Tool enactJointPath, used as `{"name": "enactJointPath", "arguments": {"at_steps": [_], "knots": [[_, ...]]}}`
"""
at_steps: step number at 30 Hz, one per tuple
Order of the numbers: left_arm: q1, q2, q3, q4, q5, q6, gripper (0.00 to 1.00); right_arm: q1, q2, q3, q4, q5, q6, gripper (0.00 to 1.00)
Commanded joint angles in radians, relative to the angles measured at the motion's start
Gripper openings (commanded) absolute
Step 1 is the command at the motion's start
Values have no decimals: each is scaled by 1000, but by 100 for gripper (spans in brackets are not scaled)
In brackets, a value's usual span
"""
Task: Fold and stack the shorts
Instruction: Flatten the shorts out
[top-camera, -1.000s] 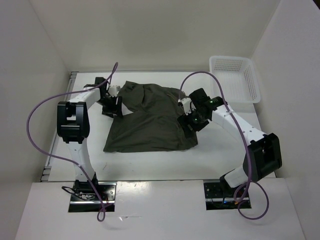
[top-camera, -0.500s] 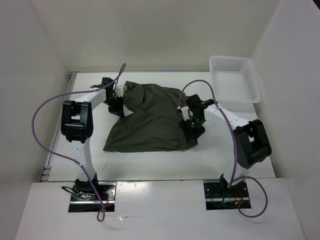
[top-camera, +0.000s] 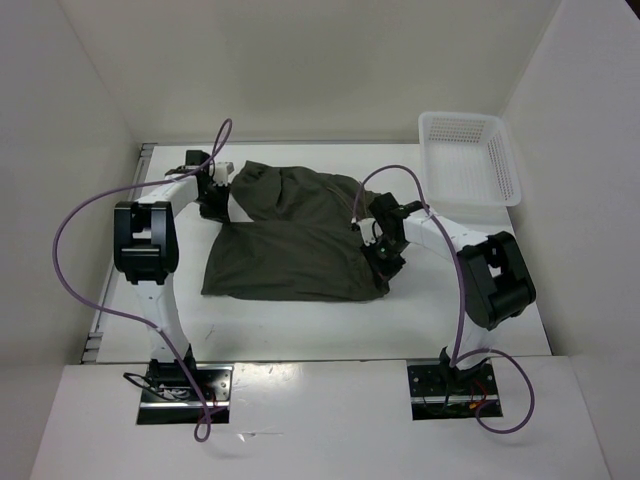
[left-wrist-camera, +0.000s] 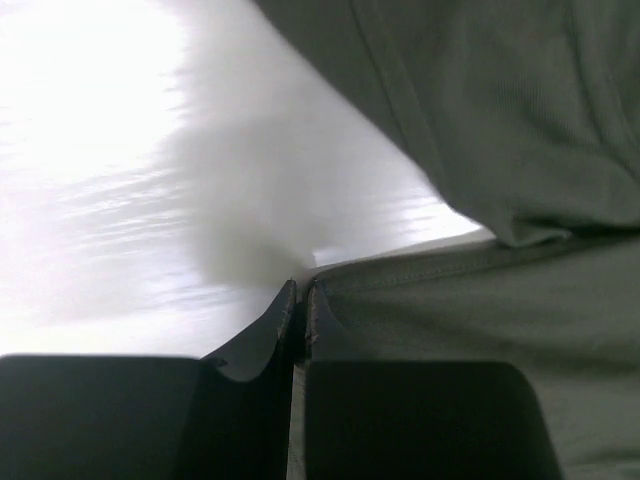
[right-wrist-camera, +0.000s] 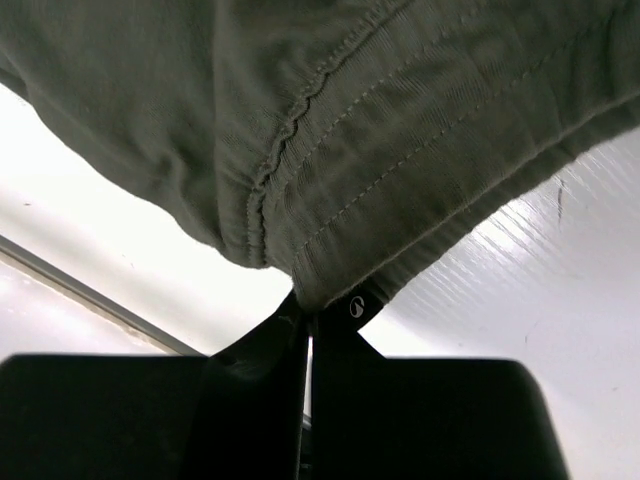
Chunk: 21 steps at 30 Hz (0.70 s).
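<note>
Both arms closed in on the cloth since 1 s ago, and both went from spread to pressed together. The shorts' (top-camera: 295, 235) upper-left corner is now bunched and pulled twd the left arm, and the lower-left hem has slid a bit left.

Shorts lie mid table (top-camera: 300, 330) btwn the two arms. They're mostly flat and olive-green, w/ one layer lapped over near the left side.

Left tool (left-wrist-camera: 300, 300): tips pressed together right at the stitched side hem. Looks like a thin pinch on the edge, bite is shallow.

Right tool (right-wrist-camera: 308, 315): tips shut on the opposite edge. Seamed hem drapes from the tips and a small black tag with a pale logo sits right at the pinch. Cloth there is raised off the table.

Why held so: one grip per side edge means the cloth can prob be lifted evenly and carried over itself w/o sagging to one side.

Step, as I judge it: grasp done, fold not yet made, stacking not started, so early in the task.

Risk: the shallow left pinch may slip when the cloth goes taut.

White mesh basket (top-camera: 470, 160) sits at the far right corner, well apart from the shorts; poss. the stack spot, can't confirm.
</note>
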Motion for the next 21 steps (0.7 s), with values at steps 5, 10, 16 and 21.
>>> {"name": "enactJointPath", "arguments": {"at_steps": [5,10,16,21], "knots": [[30,35,79,76,-121,7,2,-5,19,-5,5,-30,-38,0],[39,57,89,41,-71,7,14,-5,28,4,5,-30,-47,0],[39,-14,49,-13,-6,7,57,-5,5,141,-16,-30,-96,45],[49,-105,154,-90,40,7,70,-5,-26,453,2,-108,0,66]]}}
